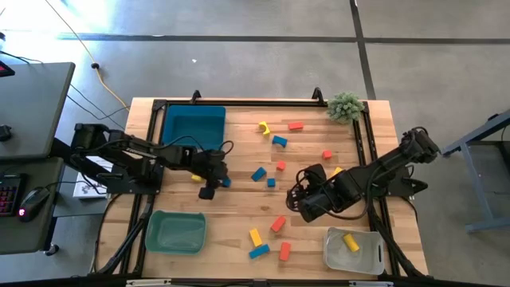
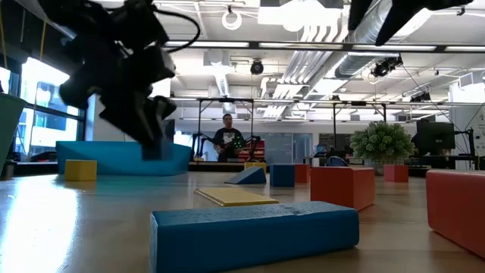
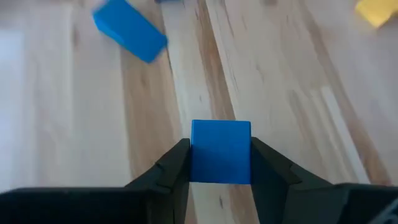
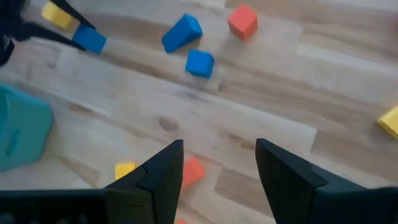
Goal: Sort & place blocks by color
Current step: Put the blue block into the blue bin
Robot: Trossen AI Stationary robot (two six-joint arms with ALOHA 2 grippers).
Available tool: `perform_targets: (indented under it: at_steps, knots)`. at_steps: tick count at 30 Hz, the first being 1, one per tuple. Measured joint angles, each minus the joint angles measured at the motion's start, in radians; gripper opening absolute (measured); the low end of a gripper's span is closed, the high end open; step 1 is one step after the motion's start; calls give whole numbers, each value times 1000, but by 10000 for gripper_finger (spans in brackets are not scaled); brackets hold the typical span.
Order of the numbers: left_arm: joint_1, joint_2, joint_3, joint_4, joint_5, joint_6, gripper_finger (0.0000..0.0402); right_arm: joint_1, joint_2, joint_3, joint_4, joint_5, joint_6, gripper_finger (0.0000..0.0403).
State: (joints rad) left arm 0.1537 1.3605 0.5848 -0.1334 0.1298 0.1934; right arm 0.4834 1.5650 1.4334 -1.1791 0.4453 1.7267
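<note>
Small red, blue and yellow blocks lie scattered over the wooden table [image 1: 239, 207]. My left gripper [image 1: 217, 188] reaches in from the table's left and is shut on a blue cube [image 3: 221, 143], in front of the blue bin's near right corner. A yellow block [image 1: 196, 178] lies close beside it. My right gripper [image 1: 307, 203] hangs open over the table's middle right. Its fingers [image 4: 163, 171] are above bare wood and touch nothing. My left gripper pinches the blue cube by two opposite side faces [image 3: 198, 155], one finger on each. The fingers slant down from the table's left. The cube sits square between the fingertips, and in the low view the gripper [image 2: 150, 129] hangs clear of the tabletop.
A green bin [image 1: 175, 233] stands at the near left. A clear bin [image 1: 353, 249] with a yellow block in it stands at the near right. A small green plant [image 1: 345, 105] stands at the far right corner. Loose blocks [image 1: 258, 174] lie between the two grippers.
</note>
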Motion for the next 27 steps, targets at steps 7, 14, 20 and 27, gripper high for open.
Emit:
perform_targets:
  at_steps: [7,14,20,27]
  knots:
    - [86,-58,107,-97,-3,30,104,-60,0,0,23,30,-67,189]
    - [213,-146,161,-172,-49,28,105,-155,0,0,68,18,-294,189]
    - [341,-222,162,-229,-122,27,106,-257,0,0,122,-28,-550,189]
    - [492,-257,162,-278,-208,-15,106,-405,0,0,151,-175,-869,189]
